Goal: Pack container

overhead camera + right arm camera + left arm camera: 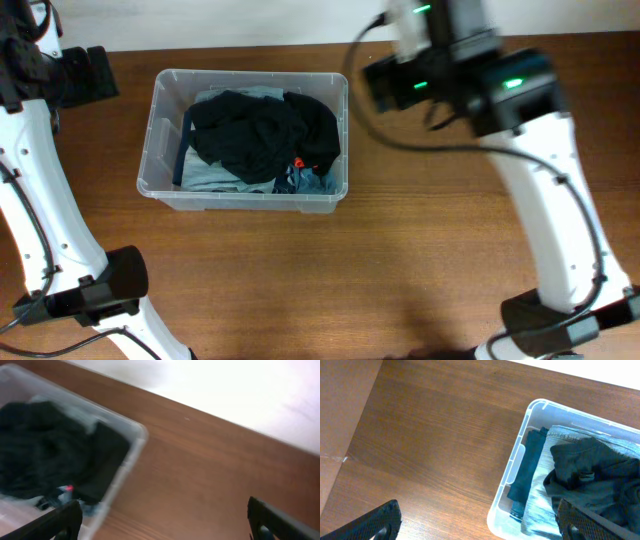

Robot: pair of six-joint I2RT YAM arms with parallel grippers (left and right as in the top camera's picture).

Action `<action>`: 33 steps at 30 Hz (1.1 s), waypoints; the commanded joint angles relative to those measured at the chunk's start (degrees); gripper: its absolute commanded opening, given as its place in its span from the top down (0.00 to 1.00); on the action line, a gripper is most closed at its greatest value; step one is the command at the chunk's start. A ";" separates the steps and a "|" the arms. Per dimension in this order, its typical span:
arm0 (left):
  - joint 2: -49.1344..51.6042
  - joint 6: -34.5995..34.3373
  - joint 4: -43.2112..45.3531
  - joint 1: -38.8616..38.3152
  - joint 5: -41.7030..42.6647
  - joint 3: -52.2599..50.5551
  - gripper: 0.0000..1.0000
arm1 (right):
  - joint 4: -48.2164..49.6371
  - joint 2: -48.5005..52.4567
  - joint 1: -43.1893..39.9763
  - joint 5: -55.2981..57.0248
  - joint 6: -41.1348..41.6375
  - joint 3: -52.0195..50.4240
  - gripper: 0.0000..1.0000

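Brown wooden desk (400, 250) carries the container (158, 140) toward 11 o'clock, packed with folded denim (542, 480) under a crumpled black garment (260, 130) showing a small red tag (298, 163). Left jaws, at its 10 o'clock, and right jaws, at 2 o'clock, stand spread wide, holding nothing.

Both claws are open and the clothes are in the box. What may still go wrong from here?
1. The black garment lies bunched, not folded, on top in the box; it may rise above the rim or slide out if pushed.
2. The right claw hangs open near the box's corner; a low move could knock the rim and shift the box.
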 commanded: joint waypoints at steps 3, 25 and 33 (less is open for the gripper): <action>-1.29 -0.52 0.04 0.04 -0.24 0.83 0.00 | -7.02 -4.20 -18.60 -15.39 0.44 0.13 0.02; -1.29 -0.52 0.04 0.04 -0.24 0.83 0.00 | 5.95 -51.41 -27.23 -11.78 -17.49 -38.62 0.02; -1.29 -0.55 0.04 0.04 -0.24 0.83 0.00 | 30.58 -74.84 -27.23 -13.14 -12.31 -82.51 0.02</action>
